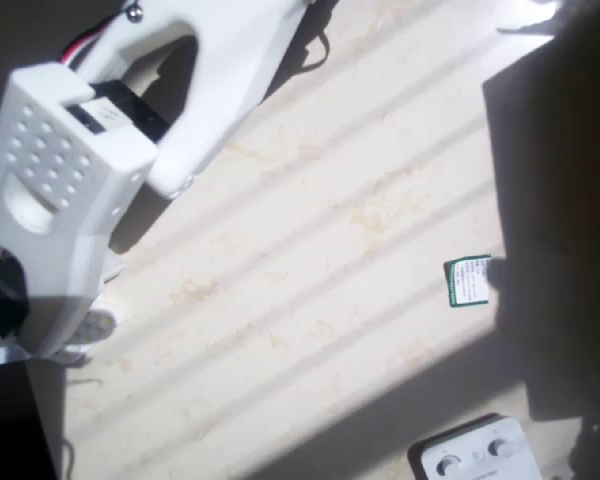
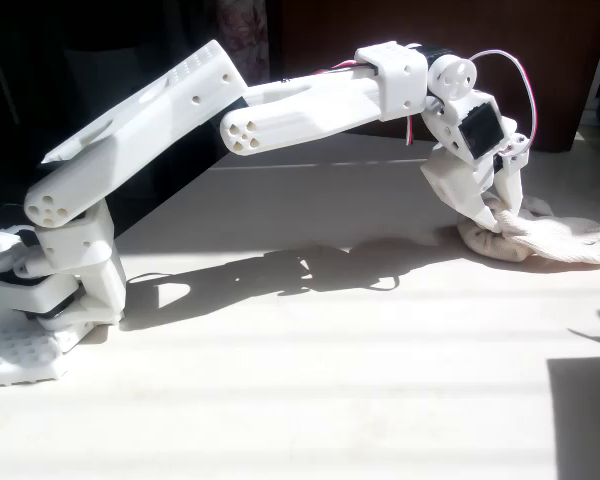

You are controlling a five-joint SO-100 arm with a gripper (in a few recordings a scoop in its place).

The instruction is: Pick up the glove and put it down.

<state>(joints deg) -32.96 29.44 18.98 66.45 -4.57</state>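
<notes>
From overhead, the white arm (image 1: pixel 70 190) is filling the upper left over the sunlit marble table (image 1: pixel 320 270), with a green-and-white card (image 1: pixel 468 282) lying right of centre and a white device (image 1: pixel 472 452) sitting at the bottom edge. In the fixed view, the gripper (image 2: pixel 500 222) is reaching down at the right, fingers pinching into the cream glove (image 2: pixel 535 240), which is lying bunched on the table.

Nothing can be read with certainty. The small green-and-white card (image 1: pixel 468 281) on the table (image 1: pixel 310 250) in the overhead view carries lines of print, too small and blurred to make out. The white device (image 1: pixel 472 452) with round buttons bears no legible marking.
</notes>
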